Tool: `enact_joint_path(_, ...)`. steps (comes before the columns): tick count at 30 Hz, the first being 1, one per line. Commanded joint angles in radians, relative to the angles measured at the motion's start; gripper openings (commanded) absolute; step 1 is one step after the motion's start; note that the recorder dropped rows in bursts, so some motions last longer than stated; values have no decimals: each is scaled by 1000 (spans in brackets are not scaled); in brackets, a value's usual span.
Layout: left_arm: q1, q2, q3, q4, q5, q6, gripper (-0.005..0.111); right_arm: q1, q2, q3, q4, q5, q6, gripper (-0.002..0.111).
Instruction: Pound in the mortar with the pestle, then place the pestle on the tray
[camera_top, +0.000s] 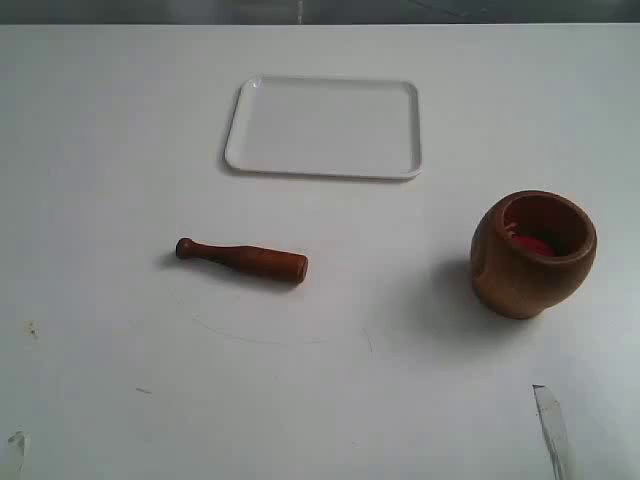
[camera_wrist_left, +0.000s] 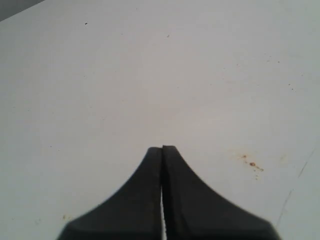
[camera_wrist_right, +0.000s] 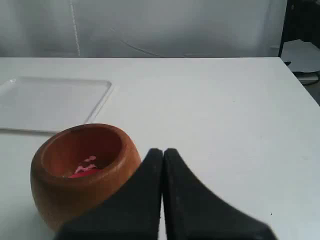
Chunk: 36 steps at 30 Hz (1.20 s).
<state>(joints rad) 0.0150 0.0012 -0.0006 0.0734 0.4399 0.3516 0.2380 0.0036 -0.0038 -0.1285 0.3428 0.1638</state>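
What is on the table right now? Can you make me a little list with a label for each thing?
mortar: brown wooden cup, on the right, mouth up
inside mortar: red bits
pestle: lying flat on the table, left of the mortar, not touching it
tray: white, behind the pestle, pestle not on it
left gripper: shut, holding nothing
right gripper: shut, holding nothing, near the mortar

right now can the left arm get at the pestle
Probably yes. The pestle lies alone on the table on the left arm's side, apart from the tray and mortar, so nothing blocks it. The left tool is shut and must open first.
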Motion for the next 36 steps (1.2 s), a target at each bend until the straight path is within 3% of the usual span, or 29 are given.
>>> enact_joint_path(1,-8,-1,1,-7,-3,-8,0,3,-4,4,-15,-1,-6,0)
enact_joint_path(5,-8,-1,1,-7,-3,-8,0,3,-4,4,-126,-49,-27,0)
enact_joint_path(17,-8,-1,1,-7,-3,-8,0,3,-4,4,-59,-892,-24,0)
enact_joint_path(22,-8,-1,1,-7,-3,-8,0,3,-4,4,-66,-1200,109,0)
enact_joint_path(26,-8,-1,1,-7,-3,-8,0,3,60,-78,-109,-1165,49,0)
enact_joint_path(32,-8,-1,1,-7,-3,-8,0,3,358,-280,-89,-1172,-155,0)
enact_joint_path(34,-8,-1,1,-7,-3,-8,0,3,530,-419,-99,-1160,-164,0)
enact_joint_path(36,-8,-1,1,-7,-3,-8,0,12,680,-581,-229,-1012,-60,0)
